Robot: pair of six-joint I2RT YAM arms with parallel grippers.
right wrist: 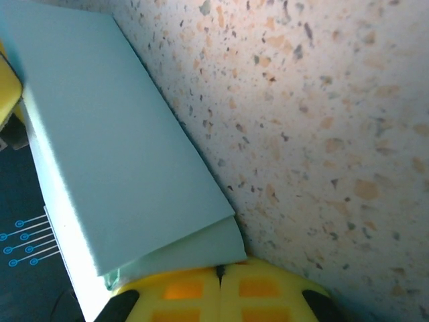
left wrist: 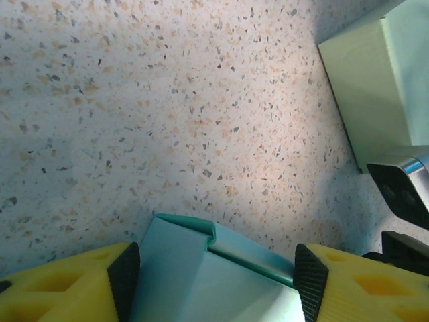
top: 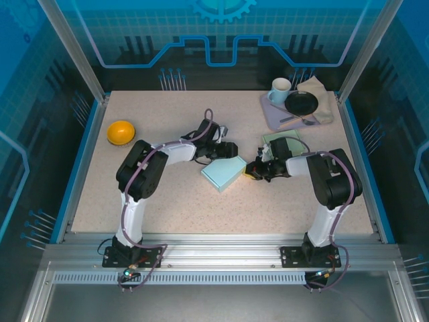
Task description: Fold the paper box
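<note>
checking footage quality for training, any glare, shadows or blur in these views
top external: even light, sharp, only soft shadows on the table; left wrist: paper box crisp, a dim shadow at right; right wrist: the table's speckles look soft, the box's lower left edge is washed out white

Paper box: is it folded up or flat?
Folded up. The paper box has raised sides, and a top panel lies over another layer.

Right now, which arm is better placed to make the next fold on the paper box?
Left, probably. The left gripper stands open astride the paper box's folded corner, ready to pinch it. The right gripper is shut, its tips at the box's edge.
</note>
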